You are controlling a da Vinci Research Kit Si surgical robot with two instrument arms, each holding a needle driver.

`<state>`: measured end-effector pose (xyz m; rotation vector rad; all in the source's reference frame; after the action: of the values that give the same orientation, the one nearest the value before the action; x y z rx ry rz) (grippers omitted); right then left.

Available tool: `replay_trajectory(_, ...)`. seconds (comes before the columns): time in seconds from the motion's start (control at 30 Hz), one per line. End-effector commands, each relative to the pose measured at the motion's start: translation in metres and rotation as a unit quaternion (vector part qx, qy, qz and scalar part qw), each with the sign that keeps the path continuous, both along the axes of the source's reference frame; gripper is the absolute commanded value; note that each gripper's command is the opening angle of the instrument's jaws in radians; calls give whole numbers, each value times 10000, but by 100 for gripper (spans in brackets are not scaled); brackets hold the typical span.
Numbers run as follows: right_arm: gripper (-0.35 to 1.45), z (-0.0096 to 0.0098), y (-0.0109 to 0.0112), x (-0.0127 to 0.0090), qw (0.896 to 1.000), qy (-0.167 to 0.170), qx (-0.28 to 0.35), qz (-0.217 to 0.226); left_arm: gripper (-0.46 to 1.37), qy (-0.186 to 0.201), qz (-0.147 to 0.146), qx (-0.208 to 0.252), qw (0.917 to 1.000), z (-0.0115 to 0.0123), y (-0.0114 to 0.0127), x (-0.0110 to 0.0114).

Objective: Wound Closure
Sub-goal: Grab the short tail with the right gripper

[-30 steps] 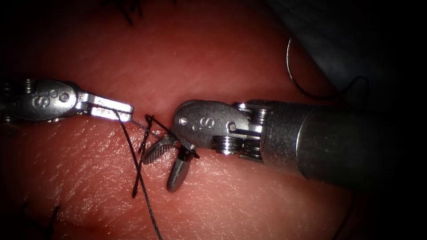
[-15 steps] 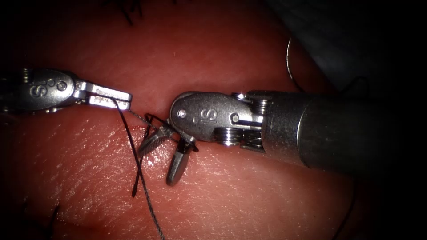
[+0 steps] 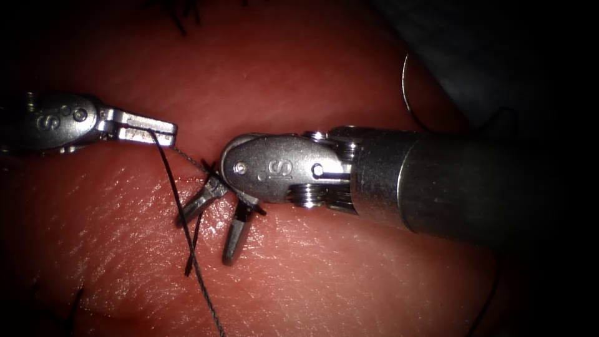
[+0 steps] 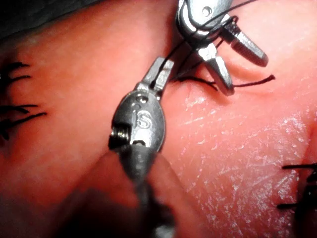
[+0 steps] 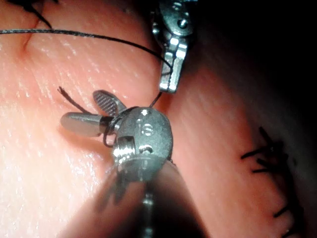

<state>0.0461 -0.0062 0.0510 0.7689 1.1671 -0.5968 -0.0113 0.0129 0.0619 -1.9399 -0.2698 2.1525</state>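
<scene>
My left tool (image 3: 150, 130) comes in from the left, its jaws shut on the dark thread (image 3: 181, 212). From there the thread runs down the tissue (image 3: 349, 274), with a short loose tail (image 3: 189, 265) beside it. My right tool (image 3: 209, 236) has its jaws open just right of the thread, holding nothing, and a loop of thread (image 3: 209, 170) is wound around the base of the jaws. The left wrist view shows the left tool (image 4: 159, 73) clamped on thread, and the right wrist view shows the right tool (image 5: 91, 113) spread. The curved needle (image 3: 405, 84) lies free at the far right, held by neither tool.
Finished stitches show as dark thread ends at the top (image 3: 181, 15) and lower left (image 3: 75, 299) of the endoscope view, and as rows (image 4: 15, 99) (image 5: 272, 153) in the wrist views. The right tool's thick shaft (image 3: 474, 187) covers the tissue's right side.
Both tools have shifted left, the left one also slightly up. The thread between the left jaws and the loop on the right tool has drawn straighter.
</scene>
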Motion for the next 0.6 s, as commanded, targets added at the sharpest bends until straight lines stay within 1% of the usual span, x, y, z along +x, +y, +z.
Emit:
replay_trajectory(0.03,94,0,-1,1,10000,23,3,-21,-35,-15,37,2,10000,-1,0,1)
replay_trajectory(0.37,89,-1,-9,4,9997,191,-58,-114,-35,-20,51,21,10000,-1,-4,5)
replay_trajectory(0.53,80,0,-28,6,9994,269,-50,-230,-35,-19,54,17,10000,-1,-5,5)
replay_trajectory(0.6,80,1,-31,6,9993,275,-66,-236,-35,-19,54,17,10000,-1,-5,5)
